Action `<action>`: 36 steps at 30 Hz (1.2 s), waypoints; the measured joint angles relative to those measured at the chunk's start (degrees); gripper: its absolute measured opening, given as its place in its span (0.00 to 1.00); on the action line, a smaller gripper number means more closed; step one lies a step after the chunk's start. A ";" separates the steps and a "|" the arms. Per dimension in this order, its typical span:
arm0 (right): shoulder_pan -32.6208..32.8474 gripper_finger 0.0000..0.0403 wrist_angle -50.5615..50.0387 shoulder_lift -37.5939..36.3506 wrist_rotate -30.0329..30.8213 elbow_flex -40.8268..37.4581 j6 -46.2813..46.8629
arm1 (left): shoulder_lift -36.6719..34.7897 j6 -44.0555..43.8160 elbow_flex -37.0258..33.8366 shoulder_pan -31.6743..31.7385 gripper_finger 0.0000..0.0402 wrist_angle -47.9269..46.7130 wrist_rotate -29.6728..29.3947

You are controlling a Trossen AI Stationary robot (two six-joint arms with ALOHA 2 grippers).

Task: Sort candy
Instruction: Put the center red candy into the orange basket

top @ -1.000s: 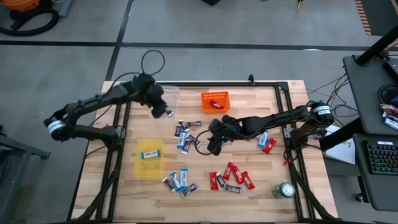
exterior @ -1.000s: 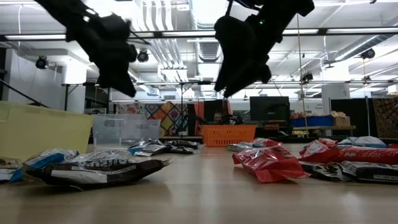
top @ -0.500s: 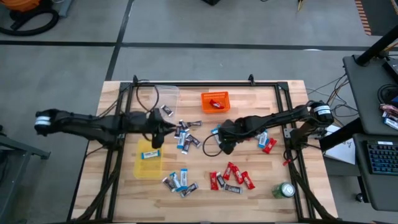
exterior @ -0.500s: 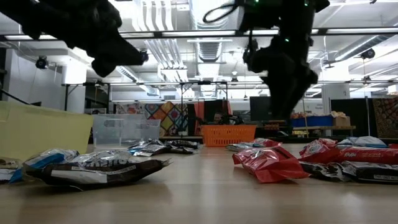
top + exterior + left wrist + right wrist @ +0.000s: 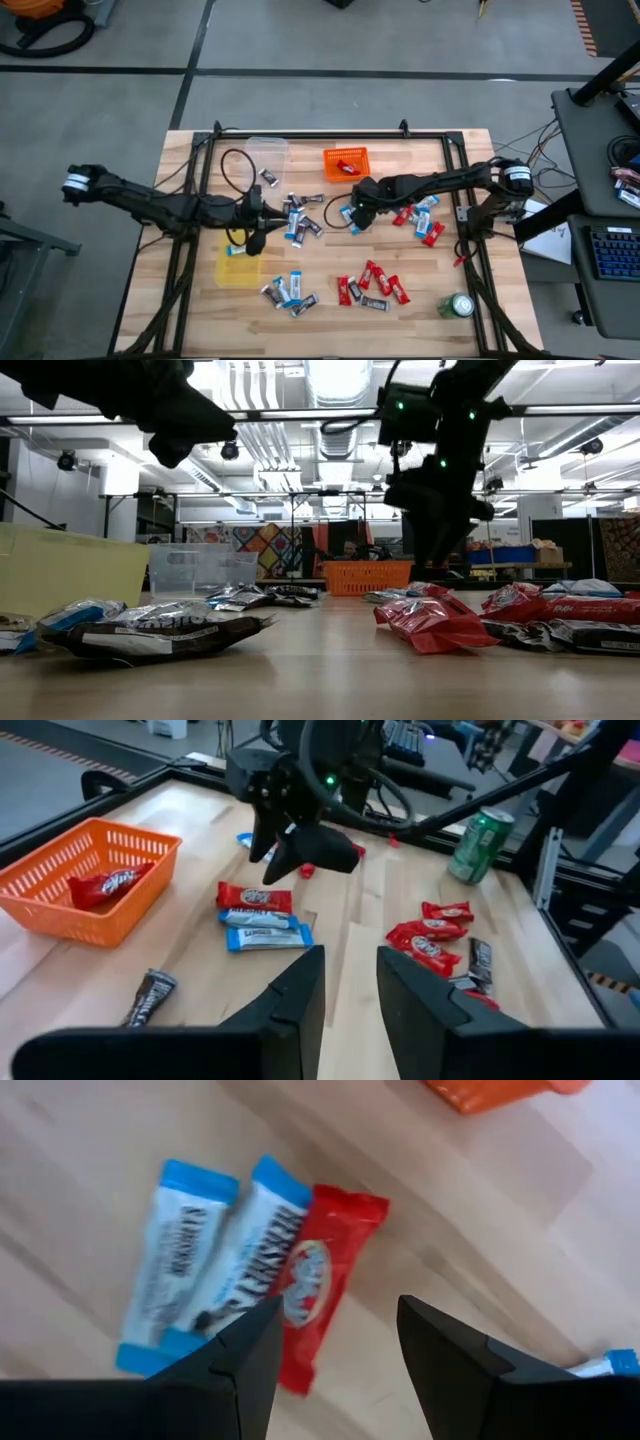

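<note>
Orange basket (image 5: 346,163) holding red candy (image 5: 107,882), yellow bin (image 5: 241,258) contents unclear, both tools apart.

Table (image 5: 420,310) under both arms. Basket (image 5: 346,164) at far middle, one bar (image 5: 108,882) inside. Clear bin (image 5: 262,152) left of basket. Third bin (image 5: 240,262) left of centre, nearer front. Left gripper (image 5: 252,236) over that bin's far right corner. Right gripper (image 5: 357,214) near centre, above three bars (image 5: 240,1270) lying side by side. Bar cluster (image 5: 300,212) between grippers. Two more clusters (image 5: 372,284) along front. Can (image 5: 459,305) upright at front right corner.
</note>
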 joint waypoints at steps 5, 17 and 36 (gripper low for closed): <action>-0.06 0.46 2.67 0.00 -0.39 -2.92 0.20 | 2.65 0.00 0.43 0.02 0.19 0.63 -0.74; 0.05 0.35 19.47 0.05 -0.72 -11.37 3.03 | 7.76 1.50 1.62 0.07 0.19 3.57 -3.79; -0.31 0.04 11.47 -13.95 1.23 -7.09 -3.55 | 7.89 3.25 3.31 0.04 0.19 1.84 -3.77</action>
